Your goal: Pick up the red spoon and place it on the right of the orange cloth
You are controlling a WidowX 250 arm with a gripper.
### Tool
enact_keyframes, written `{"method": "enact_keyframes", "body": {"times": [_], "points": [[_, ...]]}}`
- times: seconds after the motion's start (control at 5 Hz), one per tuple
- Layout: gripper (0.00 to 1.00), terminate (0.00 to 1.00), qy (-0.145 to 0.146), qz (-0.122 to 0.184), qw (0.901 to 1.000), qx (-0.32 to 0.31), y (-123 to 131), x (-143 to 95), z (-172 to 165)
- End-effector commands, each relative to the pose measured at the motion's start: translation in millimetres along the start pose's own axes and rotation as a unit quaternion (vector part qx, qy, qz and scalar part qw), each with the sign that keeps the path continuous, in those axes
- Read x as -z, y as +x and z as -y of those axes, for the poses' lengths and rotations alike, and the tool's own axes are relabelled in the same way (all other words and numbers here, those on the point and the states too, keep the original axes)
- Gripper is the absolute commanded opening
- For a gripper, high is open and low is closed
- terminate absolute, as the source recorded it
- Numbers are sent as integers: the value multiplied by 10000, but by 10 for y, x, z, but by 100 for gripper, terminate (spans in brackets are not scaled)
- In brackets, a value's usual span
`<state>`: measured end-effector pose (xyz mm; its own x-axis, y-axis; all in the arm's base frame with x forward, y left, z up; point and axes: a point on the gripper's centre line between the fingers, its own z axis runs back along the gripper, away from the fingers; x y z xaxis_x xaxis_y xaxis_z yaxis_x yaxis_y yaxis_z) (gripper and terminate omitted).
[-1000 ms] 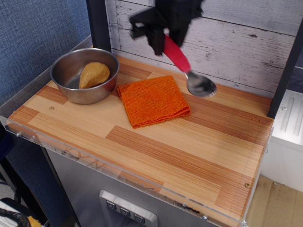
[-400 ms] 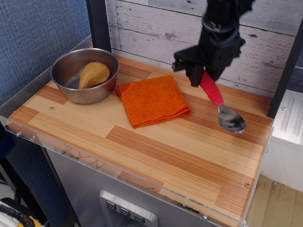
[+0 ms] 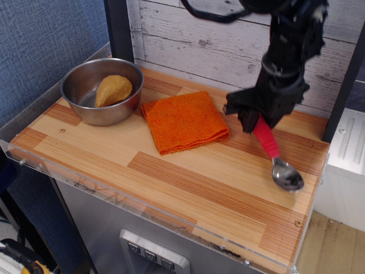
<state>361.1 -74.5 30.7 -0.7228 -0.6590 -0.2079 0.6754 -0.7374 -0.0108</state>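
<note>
The orange cloth [image 3: 185, 121] lies folded on the wooden table, left of centre. My black gripper [image 3: 256, 121] is to the right of the cloth and is shut on the upper end of the red spoon [image 3: 268, 140]. The spoon's red-pink handle slants down to the right. Its metal bowl [image 3: 287, 176] is at or just above the tabletop near the right edge; I cannot tell whether it touches.
A steel bowl [image 3: 85, 80] with a tan lump [image 3: 113, 89] in it stands at the back left. A white plank wall [image 3: 228, 40] runs behind the table. A dark post [image 3: 344, 80] stands at the right edge. The table's front edge [image 3: 171, 220] has a clear rim.
The gripper has carried the spoon from above the cloth's back corner rightward and down. The spoon's bowl is now low over the table near the right edge.
</note>
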Motion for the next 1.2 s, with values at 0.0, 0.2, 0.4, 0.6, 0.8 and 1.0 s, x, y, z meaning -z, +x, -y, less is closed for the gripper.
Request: {"method": "enact_keyframes", "body": {"times": [0.0, 0.2, 0.4, 0.6, 0.8, 1.0], "points": [[0, 0, 118, -138, 9997, 154, 40, 7, -38], [0, 0, 102, -165, 9997, 113, 11, 18, -33], [100, 0, 66, -67, 9999, 59, -12, 11, -3], [100, 0, 63, -54, 10000, 33, -33, -2, 10], [100, 0, 36, -77, 10000, 40, -27, -22, 27], [100, 0, 117, -35, 9999, -7, -28, -75, 47]]}}
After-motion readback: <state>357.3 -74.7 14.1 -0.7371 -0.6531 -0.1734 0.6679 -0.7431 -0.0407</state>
